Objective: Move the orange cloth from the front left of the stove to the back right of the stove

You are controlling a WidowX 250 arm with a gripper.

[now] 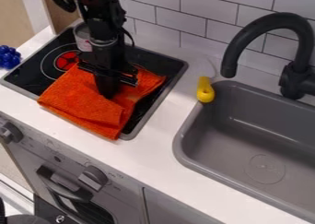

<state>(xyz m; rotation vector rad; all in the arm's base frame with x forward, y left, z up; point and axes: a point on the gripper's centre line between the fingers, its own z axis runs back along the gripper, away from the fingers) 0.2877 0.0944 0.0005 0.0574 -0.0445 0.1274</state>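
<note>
My gripper [108, 93] is down at the orange cloth [80, 99] on the stove [150, 58]; can't tell how open, or if gripping.

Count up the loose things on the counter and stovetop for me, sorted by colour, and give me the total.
Orange: 1, the cloth
Blue: 1, the bumpy cluster
Yellow: 1, the yellow-handled item
Grey: 1, the can-like container, partly hidden behind the gripper
Total: 4
</note>
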